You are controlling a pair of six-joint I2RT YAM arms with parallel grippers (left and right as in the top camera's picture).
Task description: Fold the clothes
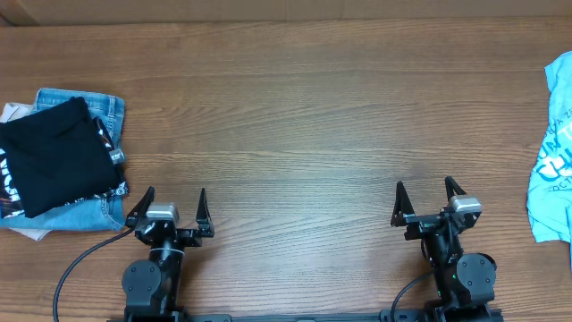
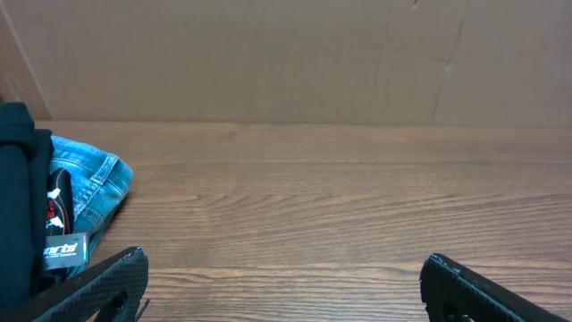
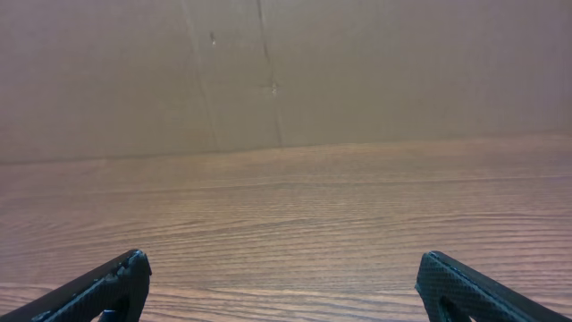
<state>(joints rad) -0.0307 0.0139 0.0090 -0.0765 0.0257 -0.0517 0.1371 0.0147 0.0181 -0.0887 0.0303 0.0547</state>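
Observation:
The clothes, a light sky-blue T-shirt with white lettering, lie crumpled at the table's far right edge in the overhead view, partly cut off by the frame. My right gripper stands open near the front edge, well to the left of the shirt, with nothing between its fingers. My left gripper is open too, at the front left. In the left wrist view the left gripper frames only bare wood. The right wrist view shows the right gripper open over bare wood; the shirt is out of that view.
A folded stack sits at the left edge: a black garment with white print on blue denim jeans. The same stack of jeans appears at the left wrist view's left side. A brown wall backs the wooden table.

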